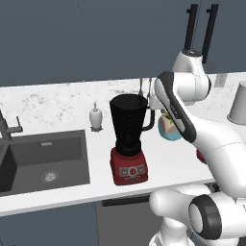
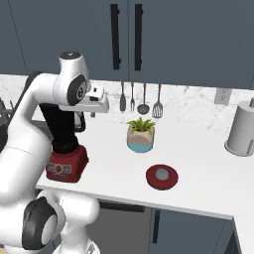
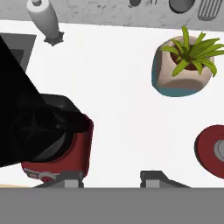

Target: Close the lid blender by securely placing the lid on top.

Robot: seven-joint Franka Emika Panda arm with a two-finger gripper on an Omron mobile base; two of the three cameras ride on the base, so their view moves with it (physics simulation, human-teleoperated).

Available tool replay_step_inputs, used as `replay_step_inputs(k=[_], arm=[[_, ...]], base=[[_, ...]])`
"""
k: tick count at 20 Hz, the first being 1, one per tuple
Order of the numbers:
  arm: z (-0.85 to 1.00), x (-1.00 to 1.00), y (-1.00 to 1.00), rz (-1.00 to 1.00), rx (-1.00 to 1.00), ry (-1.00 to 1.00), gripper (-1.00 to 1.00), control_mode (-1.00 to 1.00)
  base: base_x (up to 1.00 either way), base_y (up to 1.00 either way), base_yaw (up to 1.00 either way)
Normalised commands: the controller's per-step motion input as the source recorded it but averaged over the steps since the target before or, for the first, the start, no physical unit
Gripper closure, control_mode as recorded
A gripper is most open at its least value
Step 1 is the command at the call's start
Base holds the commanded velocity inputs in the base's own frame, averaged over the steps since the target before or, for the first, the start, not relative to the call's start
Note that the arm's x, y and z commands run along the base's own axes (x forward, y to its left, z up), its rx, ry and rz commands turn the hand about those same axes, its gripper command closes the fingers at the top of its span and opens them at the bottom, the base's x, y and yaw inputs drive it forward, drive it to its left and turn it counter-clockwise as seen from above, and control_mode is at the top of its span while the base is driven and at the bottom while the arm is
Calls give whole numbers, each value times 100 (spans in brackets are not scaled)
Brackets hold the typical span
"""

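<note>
- A sink [image 1: 43, 163] is sunk into the white desk [image 2: 198, 183] at the far left, with a small white soap bottle [image 1: 95, 116] behind its right corner.
- The blender [image 1: 128, 139] stands just right of the sink: a red square base with a grey control panel and a black tapered jar, open at the top with nothing on its rim.
- The gripper [image 2: 99, 103] hangs high above the desk, just right of the jar's rim; in the hand view the tips of the jaws [image 3: 111, 180] stand apart with nothing between them.
- A potted plant [image 2: 141, 134] in a tan and blue pot sits further right, near the wall, below a row of hanging utensils [image 2: 141, 99].
- The lid [image 2: 161, 176] lies flat on the desk toward the front edge, to the right of the jaws and well below them, well apart from the blender. It is a round red disc with a grey centre cap, so it has no long axis to line up with.
- My judgement: the coming move is a swing right and down to the lid.
- A grey paper-towel roll [image 2: 242, 129] stands at the far right.
</note>
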Motion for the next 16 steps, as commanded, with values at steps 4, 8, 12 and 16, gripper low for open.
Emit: replay_step_inputs(k=[4,8,12,16], arm=[[-2,-22,0,0,0,-2,-100,-100],[-31,-65,-36,-12,9,-3,-100,-100],[-41,-39,-97,-19,19,-8,-100,-100],[-46,-3,-100,-26,19,2,-100,-100]], base=[[0,0,0],[0,0,0],[0,0,0],[0,0,0]])
